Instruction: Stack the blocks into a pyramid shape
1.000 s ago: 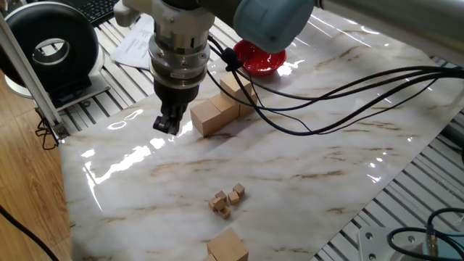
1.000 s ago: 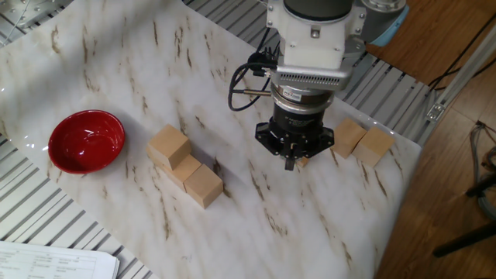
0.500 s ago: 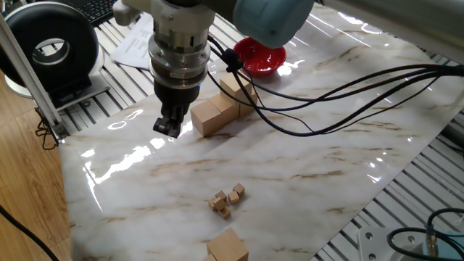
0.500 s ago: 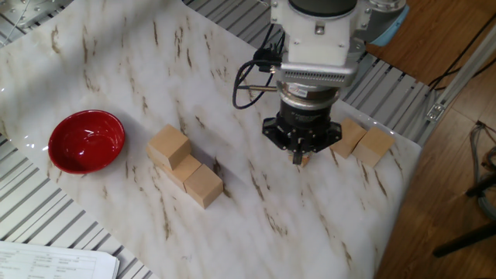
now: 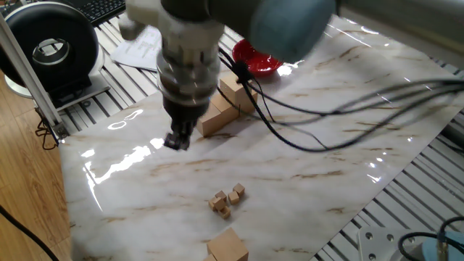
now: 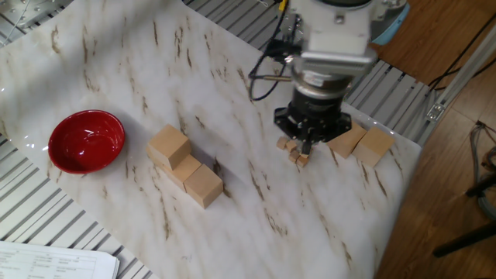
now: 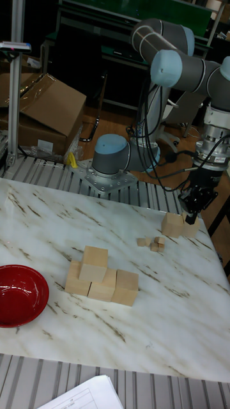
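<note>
Carried away from the partly built pyramid shape [image 7: 101, 278] toward the two loose blocks [image 6: 363, 142] at the bench [image 6: 256, 209] edge, the claw [image 6: 308, 145], apparently empty, should be centred squarely over one before descent.

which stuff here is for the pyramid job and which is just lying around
For the job:
- stacked blocks, three in a row, one on top
- two loose blocks at the table edge
- gripper

Lying about:
- red bowl
- tiny cubes
- papers
- black reel
</note>
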Controlling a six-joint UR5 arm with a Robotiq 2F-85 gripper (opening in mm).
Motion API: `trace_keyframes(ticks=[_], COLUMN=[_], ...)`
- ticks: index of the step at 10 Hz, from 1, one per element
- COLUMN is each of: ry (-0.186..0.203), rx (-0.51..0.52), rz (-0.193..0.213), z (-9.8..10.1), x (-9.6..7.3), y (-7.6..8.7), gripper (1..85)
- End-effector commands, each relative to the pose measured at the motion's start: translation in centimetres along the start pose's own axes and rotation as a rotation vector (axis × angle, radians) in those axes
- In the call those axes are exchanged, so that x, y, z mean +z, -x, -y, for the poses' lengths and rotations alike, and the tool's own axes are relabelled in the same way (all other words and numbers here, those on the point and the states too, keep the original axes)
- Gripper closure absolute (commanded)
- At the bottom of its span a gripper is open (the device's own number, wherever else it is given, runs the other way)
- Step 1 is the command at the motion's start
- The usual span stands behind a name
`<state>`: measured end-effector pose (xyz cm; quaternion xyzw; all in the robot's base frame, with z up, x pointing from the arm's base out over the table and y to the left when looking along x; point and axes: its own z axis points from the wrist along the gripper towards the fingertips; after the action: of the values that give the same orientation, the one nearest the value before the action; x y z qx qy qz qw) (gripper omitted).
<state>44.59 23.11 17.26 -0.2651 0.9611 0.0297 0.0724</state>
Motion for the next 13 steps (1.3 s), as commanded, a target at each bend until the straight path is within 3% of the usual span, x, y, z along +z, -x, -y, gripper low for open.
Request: trace_keyframes(ticks=[1,4,9,11,13], ry=[-0.019,-0.028,-0.085,-0.098,-0.071], rx=[0.009,0.014,-0.008,-0.018,-0.034], rz=[0.016,0.044,0.082,0.079,0.091], z=[-2.4,-4.0,-5.0,-4.8,-5.6], x=[-0.2,0.1,1.5,1.7,2.2], y=[-2.2,-4.1,-6.9,-7.2,-6.9], gripper=[84.3,84.3,84.3,84.3,84.3])
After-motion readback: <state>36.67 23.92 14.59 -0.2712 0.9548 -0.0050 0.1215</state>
